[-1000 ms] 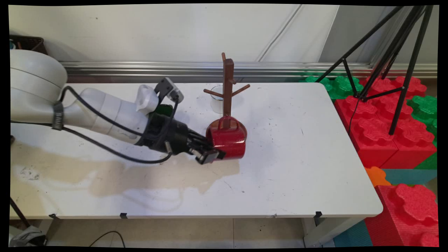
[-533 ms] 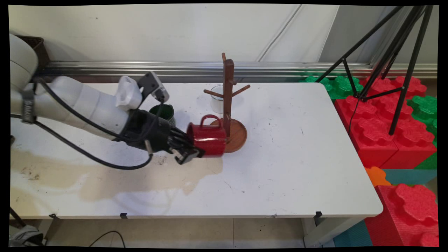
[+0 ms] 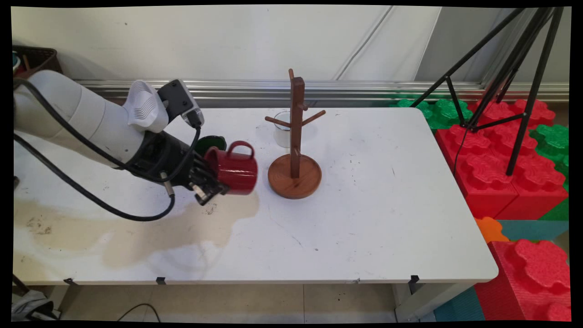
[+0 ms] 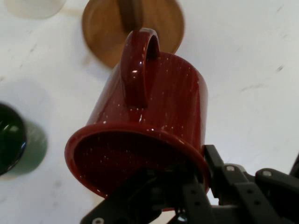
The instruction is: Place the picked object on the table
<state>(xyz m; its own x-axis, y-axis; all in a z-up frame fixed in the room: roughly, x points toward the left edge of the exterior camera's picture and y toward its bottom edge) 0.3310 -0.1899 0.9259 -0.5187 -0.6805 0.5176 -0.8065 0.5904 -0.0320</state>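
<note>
My gripper (image 3: 213, 181) is shut on the rim of a red mug (image 3: 235, 169), which it holds on its side above the table with the handle up. In the hand view the red mug (image 4: 145, 126) fills the middle, its rim pinched at the bottom where the gripper (image 4: 187, 186) clamps it. The wooden mug tree (image 3: 295, 141) stands to the right of the mug, apart from it, and its round base (image 4: 133, 25) shows at the top of the hand view. A dark green mug (image 3: 210, 142) sits just behind the gripper.
A clear glass cup (image 3: 282, 130) stands behind the mug tree. The arm's tan shadow (image 3: 114, 228) spreads over the table's left front. Red and green foam blocks (image 3: 501, 155) and a black tripod (image 3: 514, 73) stand beyond the table's right edge.
The gripper has carried the red mug leftward and a little upward, away from the mug tree's base, which is now uncovered. The green mug behind is partly hidden again.
</note>
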